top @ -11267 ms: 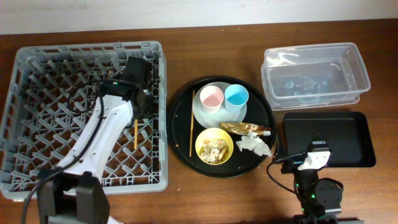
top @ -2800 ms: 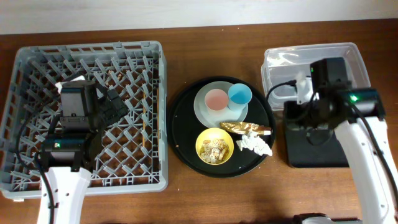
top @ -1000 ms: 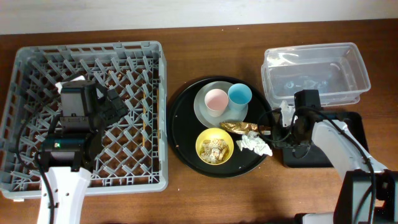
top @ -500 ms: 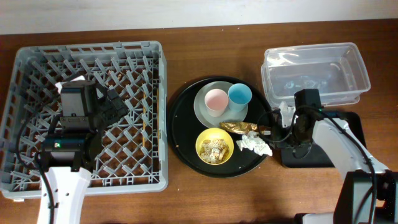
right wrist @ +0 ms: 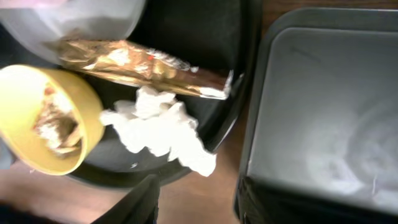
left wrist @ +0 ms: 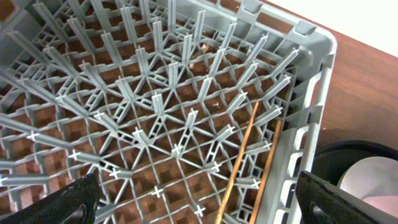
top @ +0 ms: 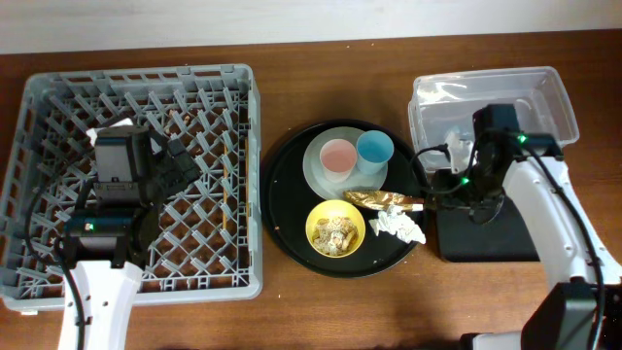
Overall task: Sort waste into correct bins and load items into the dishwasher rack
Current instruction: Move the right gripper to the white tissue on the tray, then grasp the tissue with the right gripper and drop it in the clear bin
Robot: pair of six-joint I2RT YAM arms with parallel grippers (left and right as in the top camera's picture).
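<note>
The grey dishwasher rack fills the left. Two wooden chopsticks lie in it near its right wall, also seen as chopsticks in the left wrist view. My left gripper hangs open above the rack, holding nothing. On the round tray sit the plate with a pink cup and a blue cup, the yellow bowl of food scraps, the foil wrapper and the tissue. My right gripper is open and empty over the table between tissue and black bin.
The round black tray stands in the middle. The clear tub is at the far right, with the shallow black bin just in front of it. My right arm reaches over both bins.
My right arm has come down and swung back toward the clear tub, and its jaws have partly closed. The left arm has risen and its jaws have opened; the chopstick from the tray is now in the rack.
</note>
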